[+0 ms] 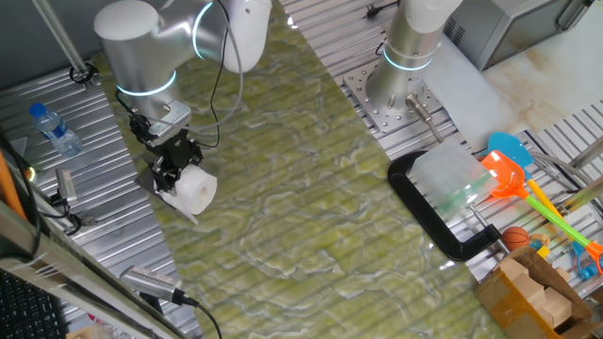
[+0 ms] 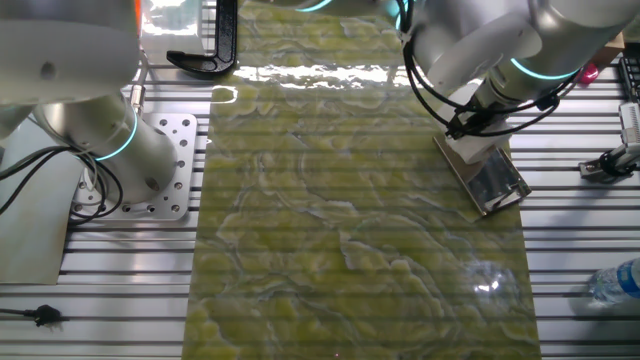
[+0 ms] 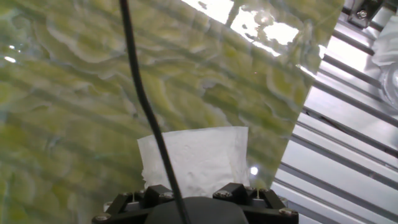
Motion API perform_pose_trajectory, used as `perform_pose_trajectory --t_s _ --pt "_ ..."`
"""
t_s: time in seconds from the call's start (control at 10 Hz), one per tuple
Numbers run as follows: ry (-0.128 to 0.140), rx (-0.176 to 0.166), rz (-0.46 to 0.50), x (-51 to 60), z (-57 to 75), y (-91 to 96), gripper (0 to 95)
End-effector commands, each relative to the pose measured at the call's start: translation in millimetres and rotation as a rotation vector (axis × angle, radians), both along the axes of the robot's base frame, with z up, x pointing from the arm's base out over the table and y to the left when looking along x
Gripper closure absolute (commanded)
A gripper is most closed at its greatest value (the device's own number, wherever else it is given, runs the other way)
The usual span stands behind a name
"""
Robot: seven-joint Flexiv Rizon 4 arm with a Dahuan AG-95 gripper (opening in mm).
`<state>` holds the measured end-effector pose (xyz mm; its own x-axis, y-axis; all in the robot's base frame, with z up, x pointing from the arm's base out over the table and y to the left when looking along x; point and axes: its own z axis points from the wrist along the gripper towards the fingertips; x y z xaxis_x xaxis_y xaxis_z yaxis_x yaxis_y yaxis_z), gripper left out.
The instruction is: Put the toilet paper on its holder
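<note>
White toilet paper (image 1: 196, 188) was pinched in the hand (image 1: 171, 173), low over the holder (image 2: 488, 180); threading onto the rod apparently remained.

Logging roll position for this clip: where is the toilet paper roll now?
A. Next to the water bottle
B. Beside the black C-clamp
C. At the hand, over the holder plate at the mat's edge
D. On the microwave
C: the toilet paper roll sits at the hand, over the holder plate at the green mat's edge.
</note>
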<state>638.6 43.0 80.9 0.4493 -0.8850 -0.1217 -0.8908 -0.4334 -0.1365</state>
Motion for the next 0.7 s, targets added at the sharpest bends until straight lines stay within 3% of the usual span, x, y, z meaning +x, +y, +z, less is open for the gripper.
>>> perform_pose_trajectory --t_s 0.1,0.7 --pt "-0.002 0.001 0.000 0.1 -1.5 -1.9 95.0" --pt "-0.013 -0.039 0.005 1.6 4.3 -8.1 95.0"
